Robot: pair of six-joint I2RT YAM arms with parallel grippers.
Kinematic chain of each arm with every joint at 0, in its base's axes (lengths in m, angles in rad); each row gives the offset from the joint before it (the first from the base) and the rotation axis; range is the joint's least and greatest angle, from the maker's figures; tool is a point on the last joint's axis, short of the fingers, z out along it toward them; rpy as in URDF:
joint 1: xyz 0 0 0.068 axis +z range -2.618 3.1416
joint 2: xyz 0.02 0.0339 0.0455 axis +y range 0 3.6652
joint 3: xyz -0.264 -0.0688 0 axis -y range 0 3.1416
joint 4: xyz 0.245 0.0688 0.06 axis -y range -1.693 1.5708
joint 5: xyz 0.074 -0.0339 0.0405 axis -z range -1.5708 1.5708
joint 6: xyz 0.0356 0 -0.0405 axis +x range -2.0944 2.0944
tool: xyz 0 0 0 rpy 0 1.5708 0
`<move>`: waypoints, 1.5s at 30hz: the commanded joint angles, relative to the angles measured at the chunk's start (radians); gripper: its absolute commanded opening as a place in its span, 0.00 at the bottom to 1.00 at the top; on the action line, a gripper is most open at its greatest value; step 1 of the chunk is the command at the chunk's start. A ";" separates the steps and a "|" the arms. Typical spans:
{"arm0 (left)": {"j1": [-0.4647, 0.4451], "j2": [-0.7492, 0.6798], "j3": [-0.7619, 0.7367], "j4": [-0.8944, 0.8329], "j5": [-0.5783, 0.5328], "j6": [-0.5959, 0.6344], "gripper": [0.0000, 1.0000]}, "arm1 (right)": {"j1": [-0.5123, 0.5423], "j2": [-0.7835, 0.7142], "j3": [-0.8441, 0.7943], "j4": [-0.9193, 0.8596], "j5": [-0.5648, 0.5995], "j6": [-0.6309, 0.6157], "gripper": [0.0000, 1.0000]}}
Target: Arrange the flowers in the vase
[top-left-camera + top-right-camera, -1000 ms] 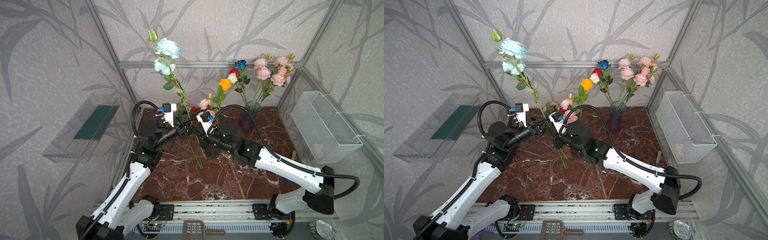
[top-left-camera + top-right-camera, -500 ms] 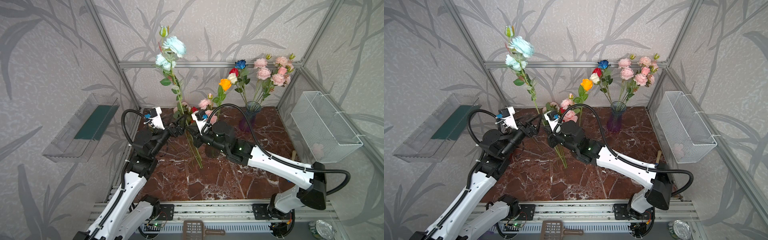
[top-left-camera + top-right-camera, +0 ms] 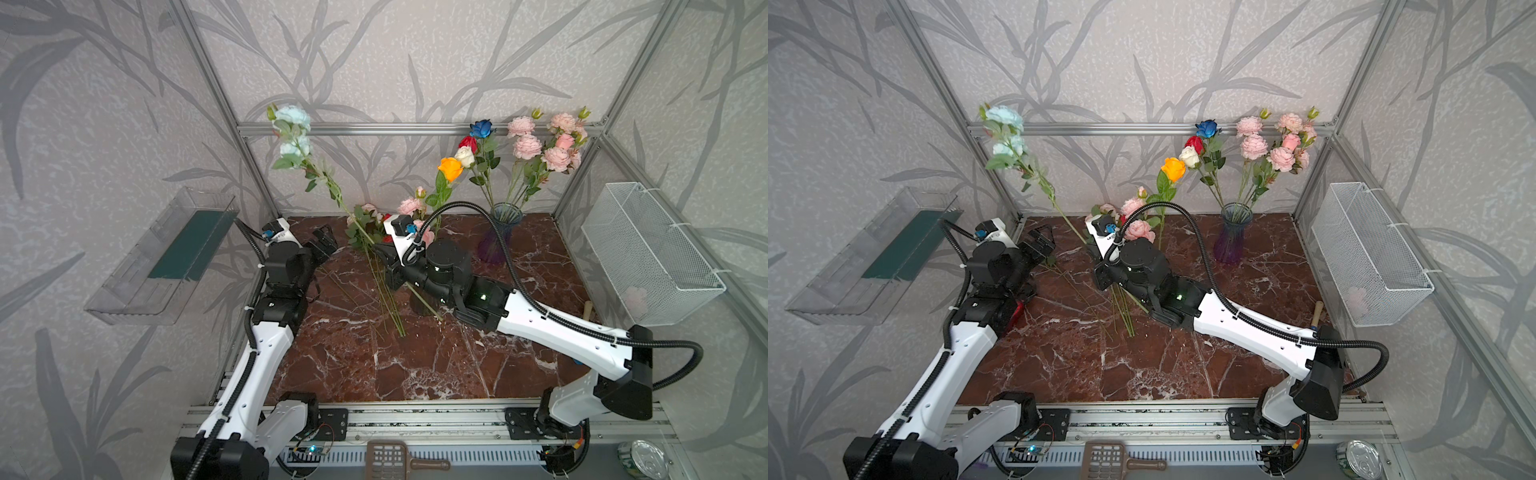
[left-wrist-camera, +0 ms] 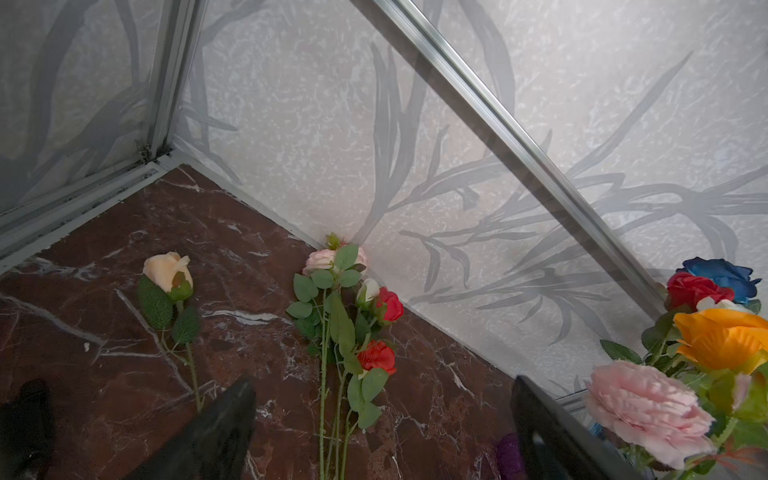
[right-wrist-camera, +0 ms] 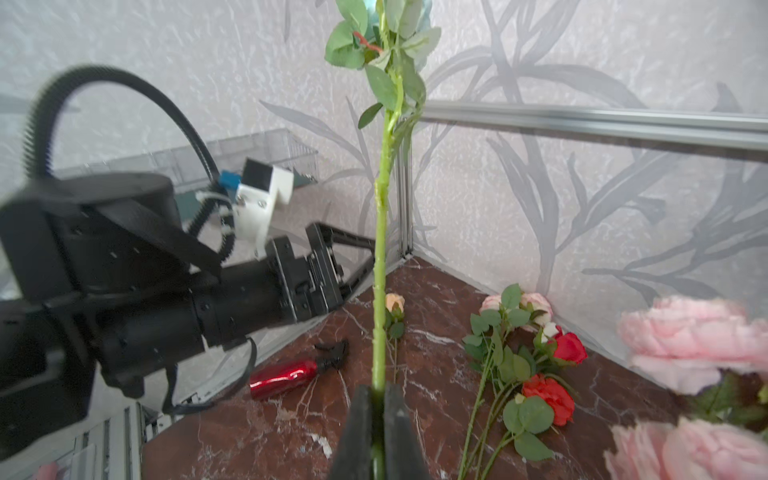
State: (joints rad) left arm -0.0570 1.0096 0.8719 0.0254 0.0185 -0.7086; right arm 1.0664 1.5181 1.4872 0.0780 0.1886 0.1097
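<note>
Between the arms, right gripper (image 5: 377, 399) pinches the pale blue flower (image 3: 293, 117) by its stem, bloom leaning up-left; vase (image 3: 490, 251) waits off to its right, left gripper (image 3: 326, 242) spread nearby.

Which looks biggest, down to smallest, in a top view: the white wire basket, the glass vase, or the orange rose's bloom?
1. White wire basket, clearly the largest.
2. Glass vase.
3. Orange rose bloom, the smallest, even though it stands higher and so probably nearer the camera, which flatters it.
</note>
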 commanded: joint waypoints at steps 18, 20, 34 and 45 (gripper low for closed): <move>0.038 0.056 0.021 0.037 0.101 -0.097 0.86 | 0.005 -0.075 -0.021 0.179 0.107 -0.226 0.00; 0.037 0.063 0.022 0.035 0.105 -0.098 0.86 | -0.011 -0.075 -0.028 0.212 0.102 -0.244 0.00; 0.042 0.024 -0.085 0.537 0.446 -0.112 0.84 | -0.103 -0.102 -0.127 0.299 0.069 -0.115 0.00; 0.041 0.173 0.001 1.042 0.877 -0.491 0.92 | -0.129 -0.116 -0.156 0.265 0.015 -0.046 0.00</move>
State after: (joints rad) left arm -0.0185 1.1419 0.8333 0.8341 0.7330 -1.0374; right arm 0.9386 1.4307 1.3373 0.3035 0.2298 0.0307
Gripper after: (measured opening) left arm 0.920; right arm 0.064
